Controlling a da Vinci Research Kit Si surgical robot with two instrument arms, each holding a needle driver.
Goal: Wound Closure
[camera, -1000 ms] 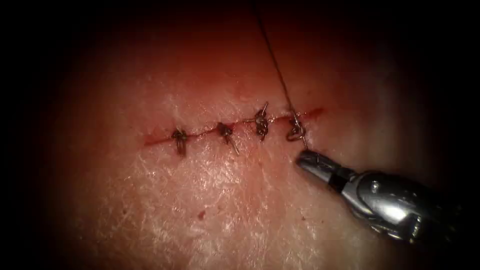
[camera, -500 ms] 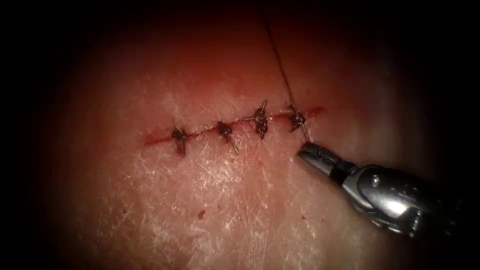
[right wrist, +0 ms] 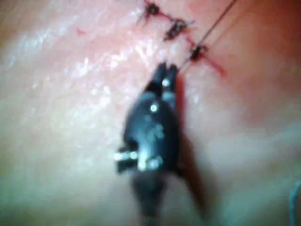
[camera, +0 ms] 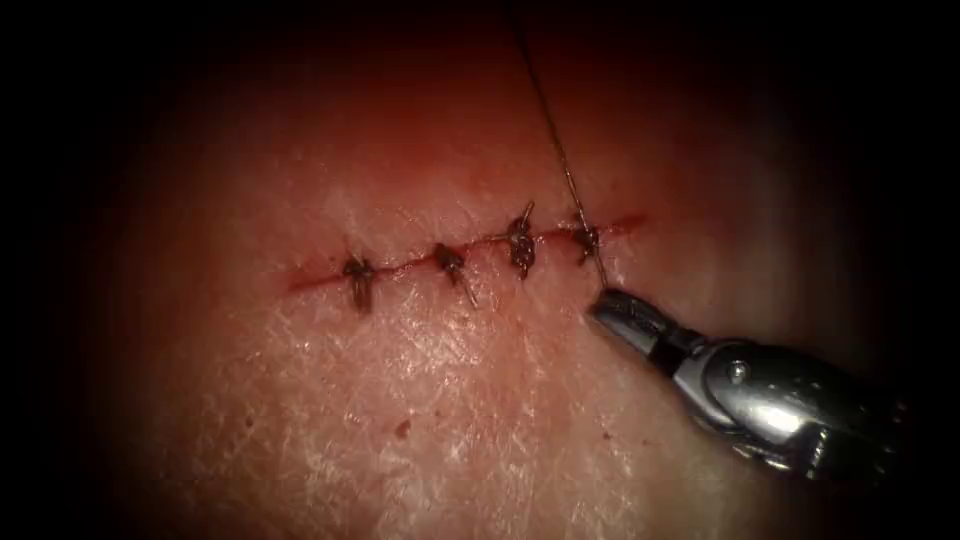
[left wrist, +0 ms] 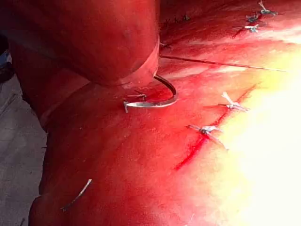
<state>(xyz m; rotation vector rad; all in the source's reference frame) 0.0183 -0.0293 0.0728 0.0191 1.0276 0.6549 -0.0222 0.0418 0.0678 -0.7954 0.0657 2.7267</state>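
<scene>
The cut (camera: 320,277) runs across the tissue (camera: 420,400) and carries three tied stitches (camera: 521,246). A fourth knot (camera: 588,238) sits near its right end. My right tool (camera: 603,303) lies just below that knot, jaws shut on the short thread end (camera: 600,272). The same tool (right wrist: 165,70) also shows in the right wrist view. The long thread (camera: 548,120) runs taut from the knot up out of the picture. The curved needle (left wrist: 157,101) lies on the red-wet tissue in the left wrist view, not driven in.
Red fluid lines the cut and coats the tissue (left wrist: 141,165) around the needle. A loose cut piece of thread (left wrist: 75,195) lies on the tissue near its edge. Short cut tails stick out of the tied stitches (camera: 466,293).
The open loop at the rightmost stitch has drawn down into a small tight knot. My right tool has kept hold of the short end and shifted slightly up and left.
</scene>
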